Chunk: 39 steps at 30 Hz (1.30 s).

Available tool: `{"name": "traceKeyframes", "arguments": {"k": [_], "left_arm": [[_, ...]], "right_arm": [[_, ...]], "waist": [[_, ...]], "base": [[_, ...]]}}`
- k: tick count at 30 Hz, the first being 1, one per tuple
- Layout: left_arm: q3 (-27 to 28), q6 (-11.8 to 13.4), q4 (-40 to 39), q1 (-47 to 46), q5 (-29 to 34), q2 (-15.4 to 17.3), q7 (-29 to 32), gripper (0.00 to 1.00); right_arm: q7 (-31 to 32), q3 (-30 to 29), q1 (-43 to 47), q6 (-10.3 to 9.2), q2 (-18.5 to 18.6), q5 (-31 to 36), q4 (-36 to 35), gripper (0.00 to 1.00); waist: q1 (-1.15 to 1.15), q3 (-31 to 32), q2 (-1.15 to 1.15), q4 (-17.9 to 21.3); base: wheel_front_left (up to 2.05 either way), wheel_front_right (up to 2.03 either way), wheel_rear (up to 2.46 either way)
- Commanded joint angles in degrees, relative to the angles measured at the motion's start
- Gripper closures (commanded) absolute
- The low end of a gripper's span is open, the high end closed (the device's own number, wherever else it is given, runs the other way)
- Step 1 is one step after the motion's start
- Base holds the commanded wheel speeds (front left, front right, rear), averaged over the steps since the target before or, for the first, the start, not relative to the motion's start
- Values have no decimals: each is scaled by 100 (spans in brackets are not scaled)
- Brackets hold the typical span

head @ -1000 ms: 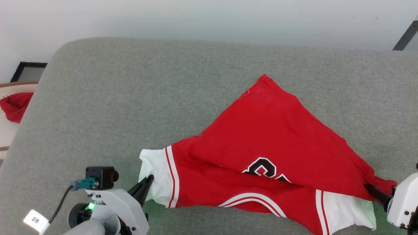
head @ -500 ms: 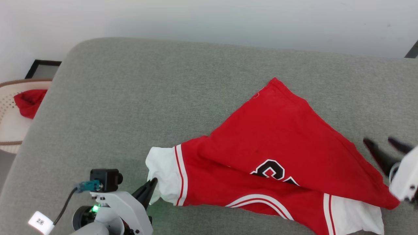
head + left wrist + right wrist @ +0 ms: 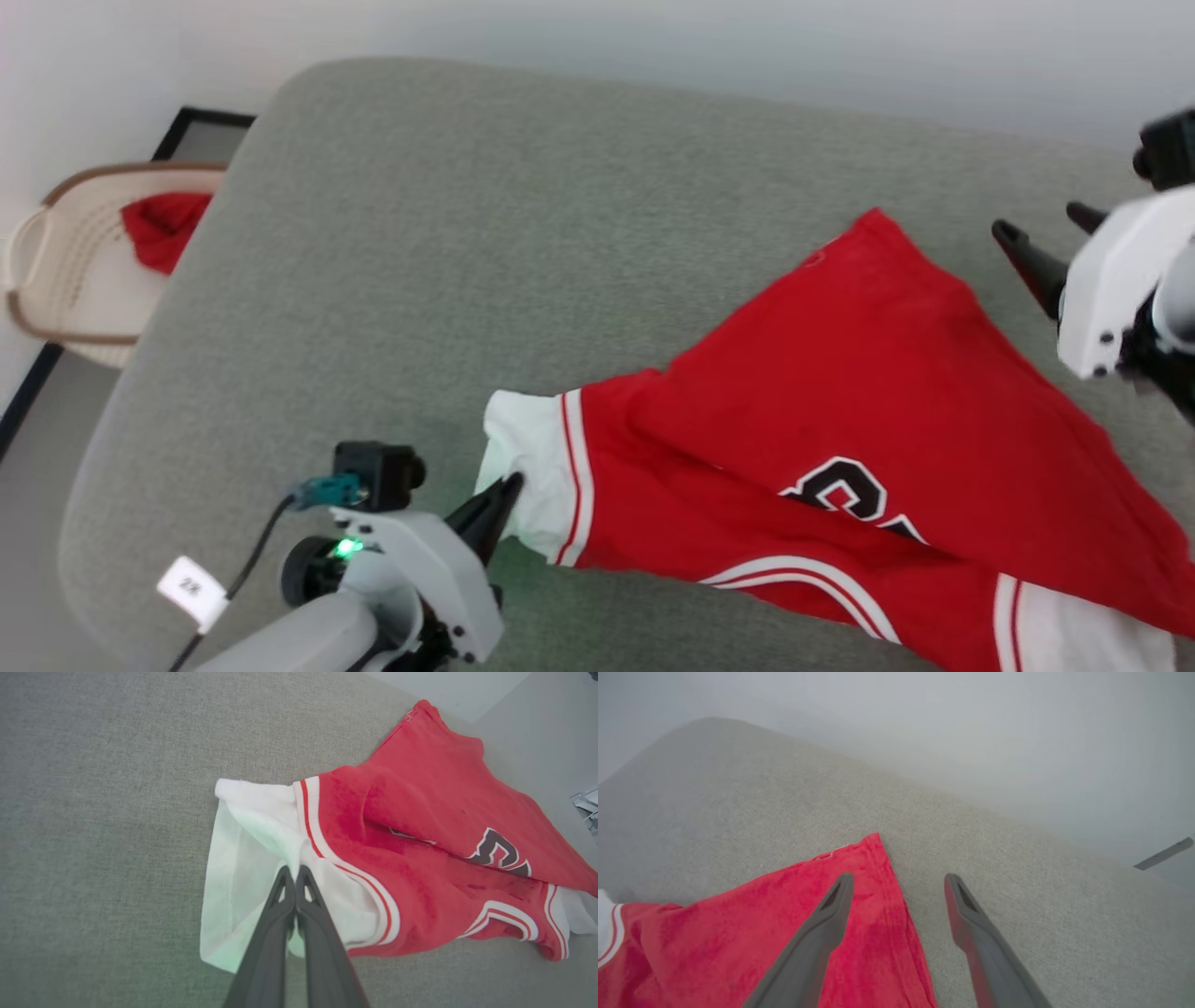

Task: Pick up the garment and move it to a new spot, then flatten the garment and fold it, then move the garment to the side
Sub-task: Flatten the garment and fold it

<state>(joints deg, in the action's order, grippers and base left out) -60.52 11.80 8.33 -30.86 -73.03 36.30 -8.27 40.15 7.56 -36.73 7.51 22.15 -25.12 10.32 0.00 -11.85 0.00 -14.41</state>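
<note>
The red jersey shirt [image 3: 840, 392], with white sleeves and black, white-edged lettering, lies on the grey fabric-covered bench [image 3: 467, 233], toward the robot's right and close to the near edge. It is not flat. The body is doubled over on a slant, so one red corner [image 3: 873, 222] points toward the bench's far side and the lettering [image 3: 845, 485] is half buried in a fold.

The left claw [image 3: 511, 485] is pinched tight on the white sleeve [image 3: 527, 457] at the shirt's left end. In the left wrist view its two dark fingers [image 3: 271, 933] press together with white cloth gathered between the tips. This grip looks like an anchor, holding one end so that the rest can be drawn taut against it.

The right claw [image 3: 1041, 220] hangs above the bench just beside the far red corner, jaws spread wide and holding nothing. In the right wrist view one finger sits over red cloth and the other over bare grey fabric, with the corner just ahead of the tips. That placement suggests it is lining up to take the hem there and pull it outward to undo the slanted fold. This would be the flattening step, with folding not yet begun.

Beyond the bench's left end, a pale woven basket [image 3: 56, 280] holds a small plain red cloth bundle [image 3: 159, 229], well apart from the work.
</note>
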Motion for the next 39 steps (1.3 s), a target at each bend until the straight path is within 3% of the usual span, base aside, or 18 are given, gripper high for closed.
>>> {"name": "traceKeyframes", "arguments": {"k": [1, 9, 19, 23, 24, 25, 26, 39], "left_arm": [[-38, -92, 71, -122, 72, -114, 8, 100], [-154, -368, 358, -409, 206, -524, 26, 100], [-227, -695, 789, -605, 262, -968, -87, 100], [-242, -786, 946, -620, 255, -1070, -118, 100], [-245, -800, 983, -620, 248, -1090, -125, 100], [-249, -823, 1014, -624, 246, -1109, -134, 100], [-251, -832, 1040, -628, 244, -1128, -140, 100], [-203, -961, 1296, -638, 125, -1081, -89, 100]], "right_arm": [[-2, 211, -335, -4, 115, -89, 393, 0], [252, 850, -1376, -4, 357, -257, 1911, 0], [591, 1402, -2195, -4, 323, -412, 3585, 0], [1016, 1588, -2282, -2, 257, -482, 4153, 0], [1161, 1657, -2284, -3, 238, -464, 4278, 7], [1237, 1715, -2318, -3, 238, -434, 4358, 63], [1243, 1749, -2362, -3, 257, -405, 4411, 100], [797, 1661, -2965, -6, 184, -510, 4831, 100]], "waist": [[0, -232, 0, -325], [0, -529, 0, -785], [0, -859, 0, -1208], [0, -895, 0, -1272], [0, -898, 0, -1282], [0, -903, 0, -1293], [0, -904, 0, -1303], [0, -715, 0, -1083]], "base": [[0, 0, 0], [0, 0, 0], [0, 0, 0], [0, 0, 0], [0, 0, 0], [0, 0, 0], [0, 0, 0], [0, 0, 0]]}}
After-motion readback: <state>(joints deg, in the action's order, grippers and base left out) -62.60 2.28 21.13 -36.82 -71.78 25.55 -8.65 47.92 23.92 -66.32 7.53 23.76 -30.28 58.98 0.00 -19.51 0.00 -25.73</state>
